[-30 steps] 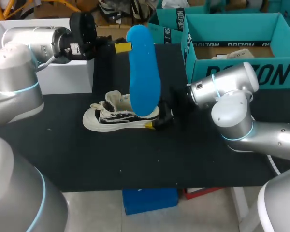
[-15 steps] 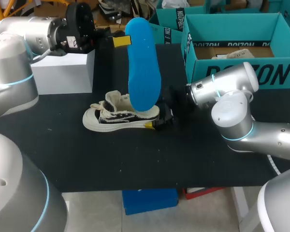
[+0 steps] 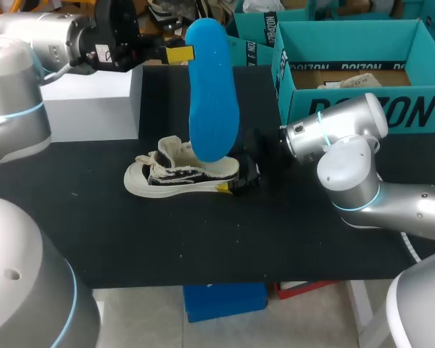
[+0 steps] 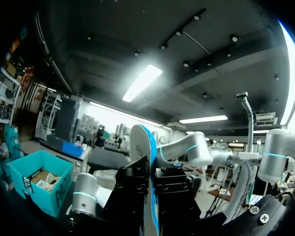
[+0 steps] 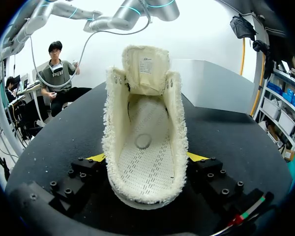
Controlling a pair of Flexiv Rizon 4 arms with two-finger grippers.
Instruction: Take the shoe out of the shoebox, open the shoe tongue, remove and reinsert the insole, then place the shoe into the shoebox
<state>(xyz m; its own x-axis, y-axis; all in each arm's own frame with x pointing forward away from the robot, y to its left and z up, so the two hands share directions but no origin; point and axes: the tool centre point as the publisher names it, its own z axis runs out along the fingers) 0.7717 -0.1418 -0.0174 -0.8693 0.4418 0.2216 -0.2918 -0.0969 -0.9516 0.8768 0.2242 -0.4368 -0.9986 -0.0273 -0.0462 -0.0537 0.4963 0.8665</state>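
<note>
insole [image 3: 212, 94] covers shoe [image 3: 167, 177] heel, right pincer [image 3: 232, 180] half-hidden.

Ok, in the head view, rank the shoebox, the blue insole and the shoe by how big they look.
1. shoebox: clearly the largest.
2 and 3. blue insole and shoe: they look about alike. The insole is raised nearer the camera, so I won't rank them.

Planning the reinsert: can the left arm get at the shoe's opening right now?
Probably yes. The shoe lies with its opening uncovered and its tongue lifted clear; the right claw grips only the heel's sides. The left claw holds the insole upright over it, with nothing between.
</note>
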